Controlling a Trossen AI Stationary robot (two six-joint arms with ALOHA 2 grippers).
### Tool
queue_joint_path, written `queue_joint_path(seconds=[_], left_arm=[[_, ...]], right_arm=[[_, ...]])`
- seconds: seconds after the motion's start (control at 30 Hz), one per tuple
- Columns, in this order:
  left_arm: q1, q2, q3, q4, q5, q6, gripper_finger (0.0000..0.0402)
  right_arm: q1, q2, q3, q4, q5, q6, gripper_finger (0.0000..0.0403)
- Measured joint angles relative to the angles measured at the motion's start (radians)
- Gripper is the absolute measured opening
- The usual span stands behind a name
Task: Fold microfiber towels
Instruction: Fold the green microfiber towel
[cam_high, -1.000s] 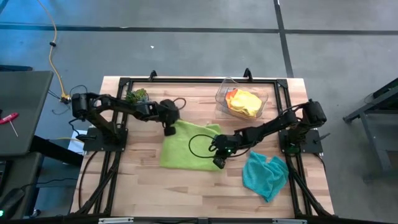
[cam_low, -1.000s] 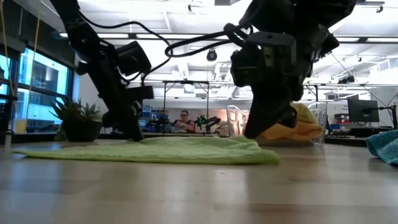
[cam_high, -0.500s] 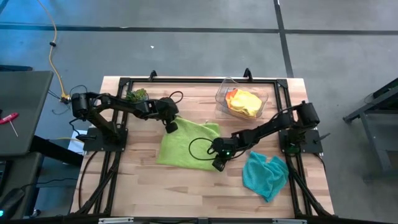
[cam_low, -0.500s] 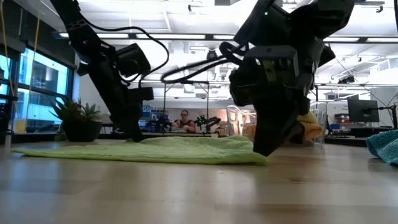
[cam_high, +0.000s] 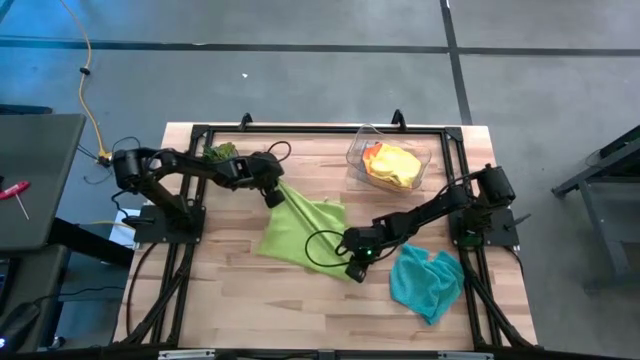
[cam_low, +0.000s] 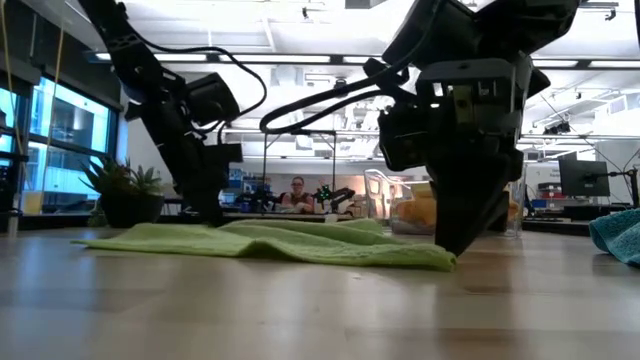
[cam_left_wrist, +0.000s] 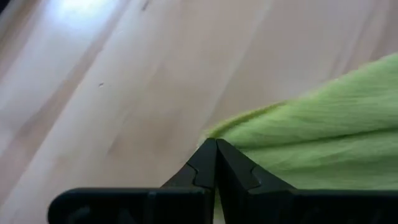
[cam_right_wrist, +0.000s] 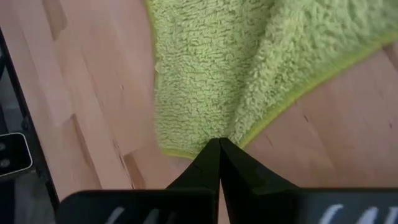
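The lime green towel (cam_high: 303, 228) has been drawn in since a second ago, narrower now and set on a slant, its left edge pulled away from the left side of the table (cam_high: 220, 290). Nearest us, the right gripper (cam_high: 356, 271) sits low at the towel's near right corner, fingers (cam_right_wrist: 239, 171) pressed fully together with that corner pinched between them. Right of it, one teal towel (cam_high: 426, 281) lies crumpled and untouched. Farther back, the left gripper (cam_high: 272, 198) is clamped tight on the far left corner, fingers (cam_left_wrist: 202, 167) closed on the cloth edge. At the far right, one clear bin (cam_high: 388, 158) holds yellow and orange cloth; one small plant (cam_high: 221, 153) stands far left.
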Motion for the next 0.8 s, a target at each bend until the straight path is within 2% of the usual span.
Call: queue_joint_path(seconds=[0.2, 0.37, 0.5, 0.6, 0.7, 0.8], left_arm=[[0.004, -0.054, -0.001, 0.002, 0.024, 0.066, 0.0000], [0.006, -0.148, 0.000, -0.001, 0.014, 0.054, 0.0000], [0.000, -0.242, 0.000, -0.023, 0.084, -0.021, 0.0000], [-0.023, -0.304, -0.022, -0.011, 0.160, -0.110, 0.0000], [-0.083, -0.338, -0.069, 0.013, 0.189, -0.170, 0.0000], [-0.163, -0.343, -0.137, 0.076, 0.190, -0.261, 0.0000]], right_arm=[[-0.010, 0.002, -0.002, 0.003, -0.017, -0.031, 0.0000], [-0.026, -0.033, 0.019, -0.044, -0.016, -0.108, 0.0000], [-0.047, -0.111, 0.028, -0.158, 0.016, -0.188, 0.0000], [-0.070, -0.195, 0.031, -0.284, 0.089, -0.241, 0.0000], [-0.114, -0.270, 0.031, -0.359, 0.162, -0.293, 0.0000], [-0.181, -0.313, 0.020, -0.349, 0.215, -0.314, 0.0000]])
